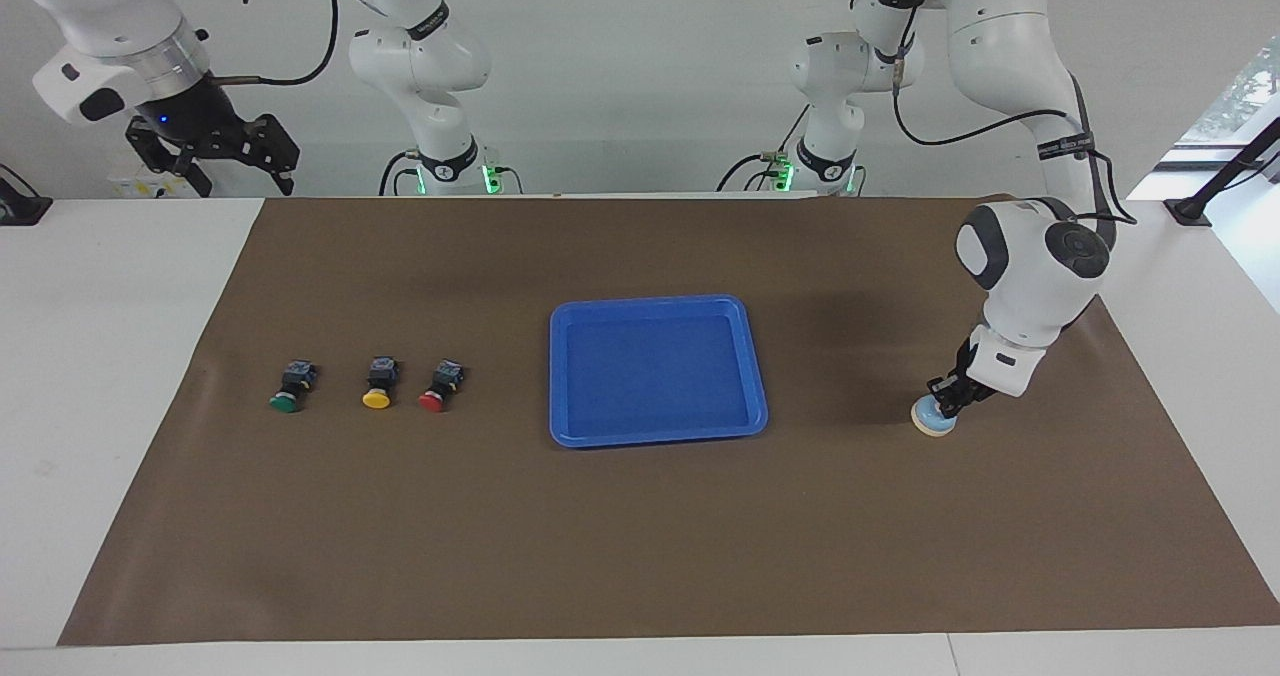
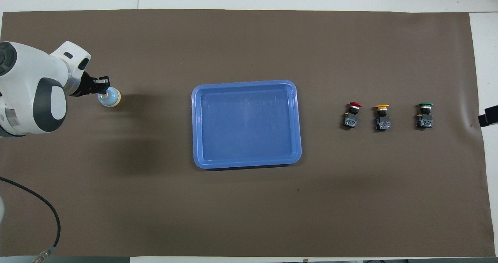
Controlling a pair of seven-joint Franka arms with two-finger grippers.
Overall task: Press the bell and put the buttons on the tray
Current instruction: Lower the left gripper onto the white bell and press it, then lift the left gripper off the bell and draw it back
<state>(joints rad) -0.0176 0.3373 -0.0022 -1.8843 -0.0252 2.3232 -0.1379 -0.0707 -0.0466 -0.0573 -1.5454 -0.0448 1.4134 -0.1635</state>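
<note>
The left hand (image 1: 944,403) was clenched, its fingertips brought together and set down on top of the bell (image 1: 934,418), which sat on the brown mat (image 1: 640,546) toward the left arm's end of the bench (image 1: 100,356). A closed hand gives a single blunt point, which probably suits pushing the bell's centre knob better than spread fingers would; the knob itself was covered by the fingertips, so whether it was fully pressed could not be told. The blue tray (image 1: 760,396) lay empty in the middle of the mat, well apart from the bell, likely placed centrally so either arm could reach it. The 3 buttons stood in a row toward the right arm's end, each well apart from the tray: the red button (image 1: 438,388) closest to the tray, the yellow button (image 1: 379,383) beside it, and the green button (image 1: 291,389) at the outer end. All 3 lay tipped with caps pointing away from the robots, bodies exposed for a grasp. The right hand (image 1: 222,161) waited raised above the bench's edge at its own end, released and holding nothing. Judging by this layout, the bell press was the step in hand and no button had yet been placed.
</note>
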